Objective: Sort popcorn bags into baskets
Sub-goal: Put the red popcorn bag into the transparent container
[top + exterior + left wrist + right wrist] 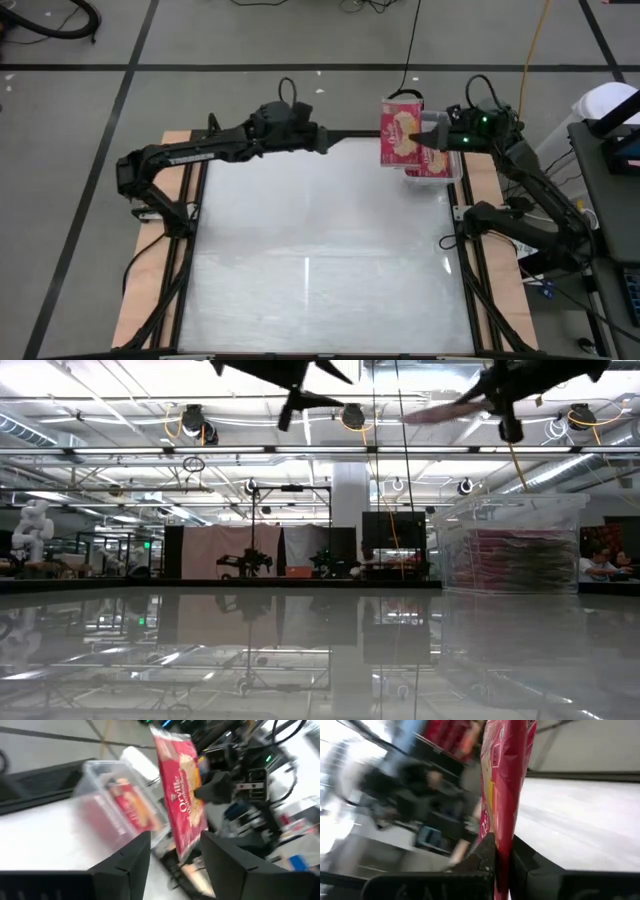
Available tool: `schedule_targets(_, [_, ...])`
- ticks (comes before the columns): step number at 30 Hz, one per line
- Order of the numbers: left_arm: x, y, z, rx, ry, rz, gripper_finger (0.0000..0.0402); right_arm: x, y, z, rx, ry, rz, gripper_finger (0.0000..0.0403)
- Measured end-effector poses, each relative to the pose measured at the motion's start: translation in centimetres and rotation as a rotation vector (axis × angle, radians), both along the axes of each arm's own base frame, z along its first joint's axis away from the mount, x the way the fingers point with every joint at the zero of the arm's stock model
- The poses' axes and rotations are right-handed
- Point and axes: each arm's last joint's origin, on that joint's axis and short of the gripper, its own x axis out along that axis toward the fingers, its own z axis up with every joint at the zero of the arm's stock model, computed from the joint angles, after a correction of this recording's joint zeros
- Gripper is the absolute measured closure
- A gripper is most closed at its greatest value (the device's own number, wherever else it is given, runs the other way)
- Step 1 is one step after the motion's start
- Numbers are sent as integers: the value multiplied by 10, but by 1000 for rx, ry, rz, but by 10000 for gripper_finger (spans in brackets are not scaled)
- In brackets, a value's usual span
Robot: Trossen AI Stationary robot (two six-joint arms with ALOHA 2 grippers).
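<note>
One red popcorn bag (pixel 402 135) hangs in the air by the table's far right corner, its popcorn picture turned up; my right gripper (pixel 432 138) is shut on it. Just under and to the right of it stands the clear basket (pixel 455 172), resting on the table, with several red bags (pixel 510 560) stacked inside. My left gripper (pixel 325 140) is at the far edge, left of the held bag, open and holding nothing. The left wrist view shows the bag (pixel 180 795) ahead of my left gripper's (pixel 175 850) fingers. My right gripper pinches the bag's right-hand edge (pixel 502 827) between its two fingers, coming roughly level from the table's right side. The bag is lifted clear, standing out from the fingers toward the table's left, slightly tilted, over the basket's left rim.
The table top (pixel 320 260) is a bare glossy sheet inside a black frame. Beyond the right edge are a dark stand and cables (pixel 600 150). The basket (pixel 95 775) sits in the far right corner.
</note>
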Motion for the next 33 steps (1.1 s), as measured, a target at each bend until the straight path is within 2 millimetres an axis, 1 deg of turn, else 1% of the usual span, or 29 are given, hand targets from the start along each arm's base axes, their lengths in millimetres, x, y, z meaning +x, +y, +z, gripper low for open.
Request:
schedule_targets(5, [-31, 1, 7, 24, 165, 10, 247, -22, 7, 9, -48, 285, -55, 395])
schedule_targets(10, [-57, 4, 15, 54, 254, 26, 265, -33, 8, 19, -18, 469, -65, 395])
schedule_targets(14, [-67, 11, 13, 65, 315, 48, 274, -39, 4, 20, 11, 655, -105, 395])
schedule_targets(17, [-70, 16, 10, 69, 347, 47, 278, -42, -4, 16, 30, 748, -142, 395])
schedule_targets(20, [-72, 18, 9, 66, 357, 27, 279, -43, -13, 11, 49, 789, -159, 394])
schedule_targets(24, [-72, 15, 8, 77, 374, -6, 279, -44, -26, 4, 77, 863, -201, 394])
schedule_targets(27, [-71, 11, 7, 78, 388, -24, 279, -45, -35, 0, 112, 881, -214, 394])
schedule_targets(33, [-70, 8, 6, 91, 401, -42, 279, -47, -41, -6, 158, 957, -268, 394])
